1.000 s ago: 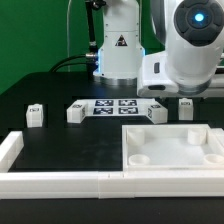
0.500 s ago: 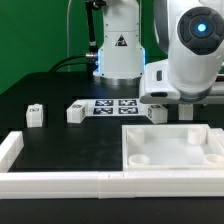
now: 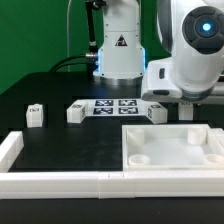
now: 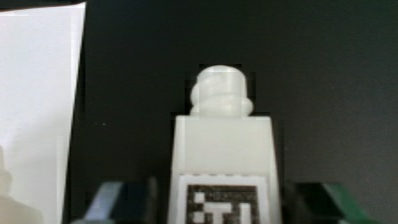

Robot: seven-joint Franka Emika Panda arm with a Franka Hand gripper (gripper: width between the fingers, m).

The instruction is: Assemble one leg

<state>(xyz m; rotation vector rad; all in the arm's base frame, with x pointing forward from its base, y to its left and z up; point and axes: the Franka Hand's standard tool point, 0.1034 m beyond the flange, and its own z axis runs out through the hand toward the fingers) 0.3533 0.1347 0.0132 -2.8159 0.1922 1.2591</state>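
Straddling the leg, the pincer stands open, with a dark gap showing on either side of the block. That leg lies on the black desk with its tag turned towards the wrist camera and its rounded peg pointing away. In the exterior view it sits just beyond the white panel, towards that view's right. Another block sits beside the marker board.

Arm reaching down, pincer spread apart
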